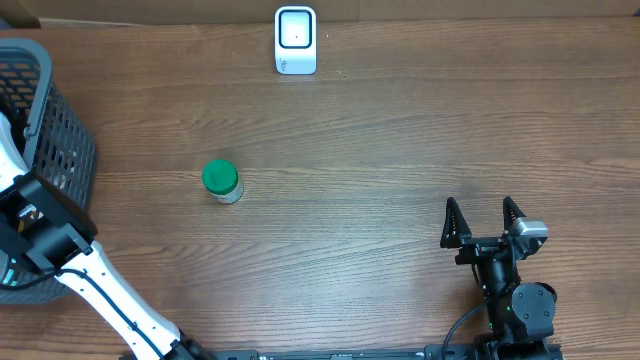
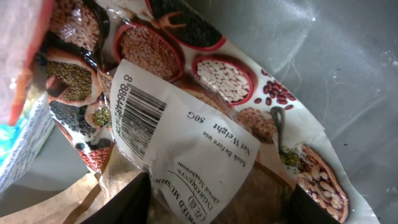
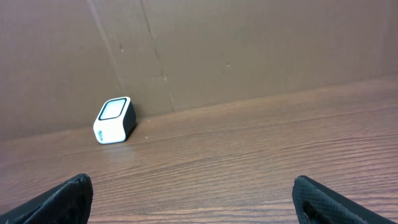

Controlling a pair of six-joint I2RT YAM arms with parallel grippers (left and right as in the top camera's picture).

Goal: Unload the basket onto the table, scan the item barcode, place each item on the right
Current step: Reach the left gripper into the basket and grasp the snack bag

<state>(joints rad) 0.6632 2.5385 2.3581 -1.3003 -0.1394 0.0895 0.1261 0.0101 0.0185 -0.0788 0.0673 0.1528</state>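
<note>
pick-up step, i judge: the left jaws straddle a bean pouch [image 2: 205, 93] lying in the basket [image 1: 70, 130] beside other packets [image 2: 18, 124], barcode label [image 2: 140, 115] up; whether they pinch it yet i cannot tell. next, lift it out and turn the label to the scanner [image 1: 295, 40] across the table [image 1: 400, 150]; right jaws wide, empty.

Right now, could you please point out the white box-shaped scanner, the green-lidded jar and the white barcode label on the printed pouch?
white box-shaped scanner [image 1: 295, 40]: overhead view, its front window.
green-lidded jar [image 1: 219, 177]: overhead view, the lid's centre.
white barcode label [image 2: 177, 138]: left wrist view, the label's middle.
</note>
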